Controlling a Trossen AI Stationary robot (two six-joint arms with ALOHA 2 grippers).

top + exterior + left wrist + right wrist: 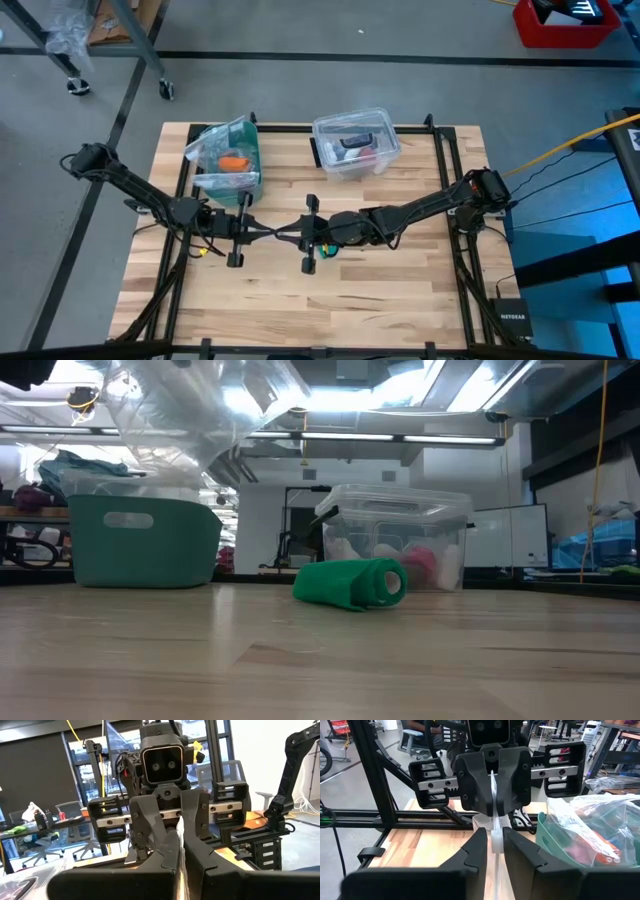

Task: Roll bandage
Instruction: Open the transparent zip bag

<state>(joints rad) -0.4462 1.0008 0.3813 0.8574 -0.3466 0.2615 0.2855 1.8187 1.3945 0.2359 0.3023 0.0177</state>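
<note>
Found the bandage [350,583] rolled and lying on the table [400,300] at mid-frame of the low view, long axis left to right, touched by nothing. Saw the left gripper [268,231] clenched on a thin pale strip [493,827] at centre of the high view, tip to tip with the right gripper [288,235]; could not tell whether that one gripped. Judged the right arm nearer, going by a teal fleck just below it.

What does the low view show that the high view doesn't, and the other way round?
Low only: the green rolled fabric bandage, plainly seen lying on its side. High only: both dark arms, left gripper and right gripper facing tip to tip mid-table, and an orange item inside the teal plastic bin. Shared: that bin, the clear lidded plastic box, the wooden table.
</note>
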